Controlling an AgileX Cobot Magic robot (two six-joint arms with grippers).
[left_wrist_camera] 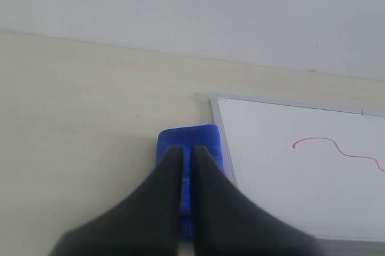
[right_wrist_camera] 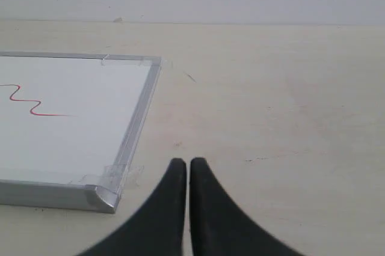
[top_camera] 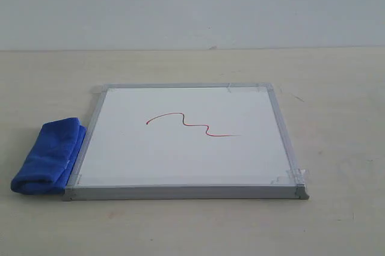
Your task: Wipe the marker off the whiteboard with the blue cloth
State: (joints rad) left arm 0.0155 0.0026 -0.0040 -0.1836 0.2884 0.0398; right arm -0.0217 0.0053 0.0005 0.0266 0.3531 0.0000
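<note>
**Nothing wiped yet: the cloth has to be picked up first**

The marker is a thin red wavy line near the middle of the whiteboard, whole and unsmeared. The board lies flat on the counter. The blue cloth lies folded on the counter against the board's frame, on my left arm's side and towards the board's near corner. It is off the white surface, well apart from the red line.

My left fingers are drawn together with only a thin slit between them, holding nothing. They point at the cloth from above and, as far as I can judge, do not touch it. My right fingers are also together and empty, over bare counter beside the board's opposite edge.

So I judge the step in hand to be the reach for the cloth, and it falls to my left side. Next I need to spread the left fingers wide enough to take the plush fold, come down on it and close. I should keep clear of the frame the cloth rests against, so the board does not get nudged.
</note>
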